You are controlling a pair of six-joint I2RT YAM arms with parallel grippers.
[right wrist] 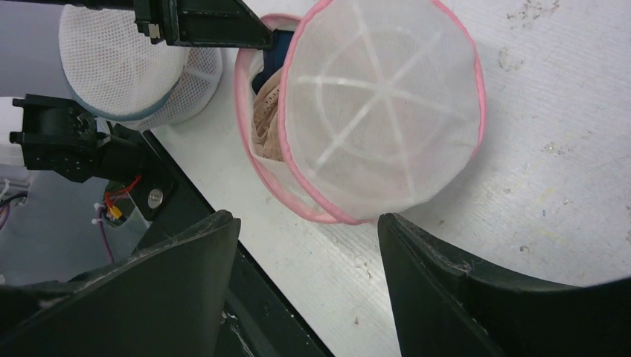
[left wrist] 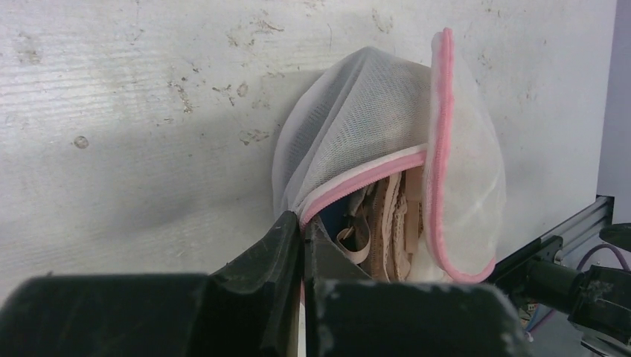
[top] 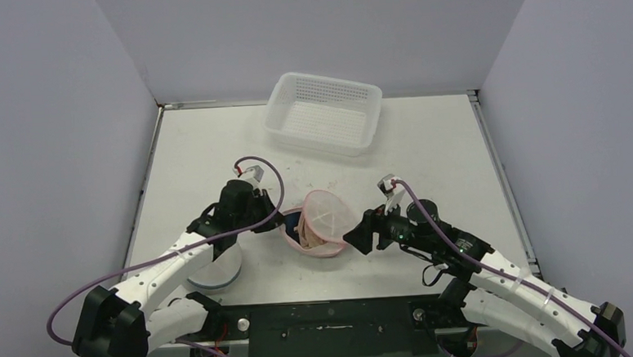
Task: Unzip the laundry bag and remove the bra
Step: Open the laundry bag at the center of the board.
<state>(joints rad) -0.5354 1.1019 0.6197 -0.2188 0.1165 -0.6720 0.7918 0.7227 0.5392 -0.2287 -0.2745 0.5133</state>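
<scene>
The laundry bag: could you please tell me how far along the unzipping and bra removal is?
Done: the white mesh laundry bag with pink trim is unzipped, its domed lid standing open. In hand: the left gripper is shut on the bag's pink rim, and the right gripper is open, facing the lid. Left: the beige lacy bra lies inside the bag, not yet pulled out.

bright, even light on the white bench (top: pixel 443 164). a soft shadow lies left of the laundry bag (left wrist: pixel 357 126); the close left hand (left wrist: pixel 303 227) looks dark and slightly blurred.
</scene>
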